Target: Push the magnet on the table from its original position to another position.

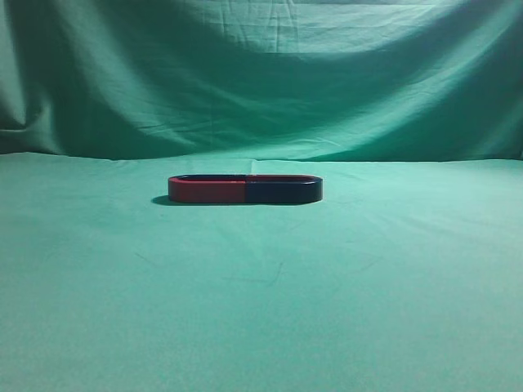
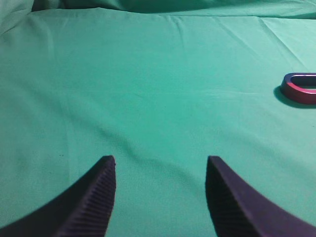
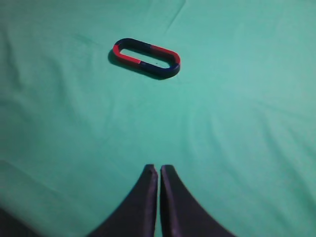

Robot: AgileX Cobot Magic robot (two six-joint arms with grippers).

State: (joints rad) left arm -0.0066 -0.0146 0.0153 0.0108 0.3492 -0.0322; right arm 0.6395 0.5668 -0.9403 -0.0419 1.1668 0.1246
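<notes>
- Lying at centre of the exterior view on the table (image 1: 261, 318): the magnet (image 1: 282, 192), a flat oval of two U-shaped halves end to end, each with one red and one dark leg.
- Right gripper (image 3: 158, 169): clenched, tips pressed together, nothing between them; low centre of the right wrist view, with the oval well apart in the upper middle.
- Left gripper (image 2: 160, 165): released and empty, with only the left end of the oval showing at the right edge of its view.
- Best to use the clenched right tips as a blunt pusher; no grasp needed.
- Lower until just above the cloth, then meet the dark side wall squarely, not the top rim.
- Push slowly and level, to avoid bunching the wrinkled cloth.
- Likely to drag the other half along, since the two touch; allow for that.
</notes>
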